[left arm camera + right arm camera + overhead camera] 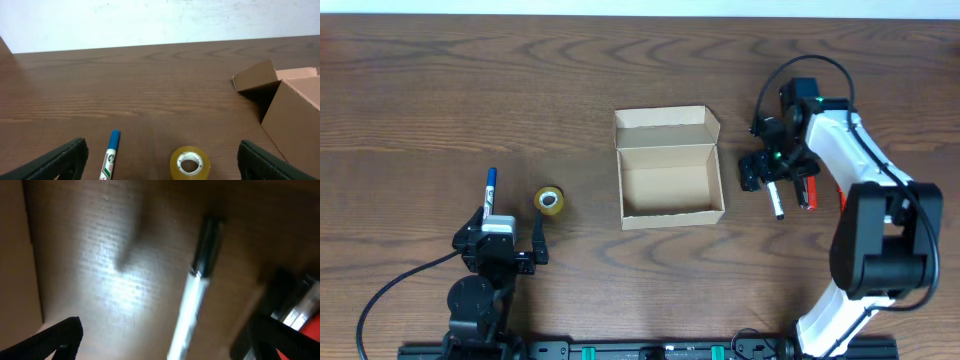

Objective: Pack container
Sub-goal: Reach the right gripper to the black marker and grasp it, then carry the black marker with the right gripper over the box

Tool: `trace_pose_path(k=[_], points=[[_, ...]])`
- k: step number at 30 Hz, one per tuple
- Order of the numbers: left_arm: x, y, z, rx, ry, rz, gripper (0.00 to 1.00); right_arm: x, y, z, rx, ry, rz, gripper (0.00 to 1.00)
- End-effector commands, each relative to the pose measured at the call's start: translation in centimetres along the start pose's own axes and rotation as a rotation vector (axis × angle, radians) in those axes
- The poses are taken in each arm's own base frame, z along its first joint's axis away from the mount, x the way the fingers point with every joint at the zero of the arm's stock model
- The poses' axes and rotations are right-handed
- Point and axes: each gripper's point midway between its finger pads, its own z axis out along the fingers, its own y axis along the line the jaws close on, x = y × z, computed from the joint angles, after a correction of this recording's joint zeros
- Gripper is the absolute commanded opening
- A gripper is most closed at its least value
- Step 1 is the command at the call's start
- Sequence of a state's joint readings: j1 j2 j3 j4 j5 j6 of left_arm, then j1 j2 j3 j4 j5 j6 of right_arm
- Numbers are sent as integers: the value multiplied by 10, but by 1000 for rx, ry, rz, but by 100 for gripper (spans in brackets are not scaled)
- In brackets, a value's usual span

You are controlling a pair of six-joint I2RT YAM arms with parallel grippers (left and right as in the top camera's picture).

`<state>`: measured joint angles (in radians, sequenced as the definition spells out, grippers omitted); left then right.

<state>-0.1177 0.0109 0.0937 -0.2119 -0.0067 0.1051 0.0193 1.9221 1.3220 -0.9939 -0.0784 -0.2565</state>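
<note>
Places the open, empty box [668, 188] mid-table, at 9 o'clock from the right gripper [775, 172], nearer than the left gripper [510, 232]; shows both spread wide, holding nothing; sets a black marker [778, 203], lying roughly 12-to-6, under the right.

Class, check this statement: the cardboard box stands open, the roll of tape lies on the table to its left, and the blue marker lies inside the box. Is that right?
Not quite. The blue marker is not inside the container; it lies on the table, left of the tape roll, as the overhead view shows. The rest holds.
</note>
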Motion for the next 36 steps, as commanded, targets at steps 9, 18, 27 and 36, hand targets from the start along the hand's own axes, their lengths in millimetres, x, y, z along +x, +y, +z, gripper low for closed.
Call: trace_pose_path(k=[9,18,27,36], points=[[14,1,3,-7,32,5,95,8,7,39,-30,104,25,97],[14,1,3,-8,32,5,95,8,7,39,-27,107,45,75],[14,1,3,-8,32,4,95,8,7,39,-27,106,66,31],[14,1,3,-8,32,4,95,4,6,40,-23,90,73,1]])
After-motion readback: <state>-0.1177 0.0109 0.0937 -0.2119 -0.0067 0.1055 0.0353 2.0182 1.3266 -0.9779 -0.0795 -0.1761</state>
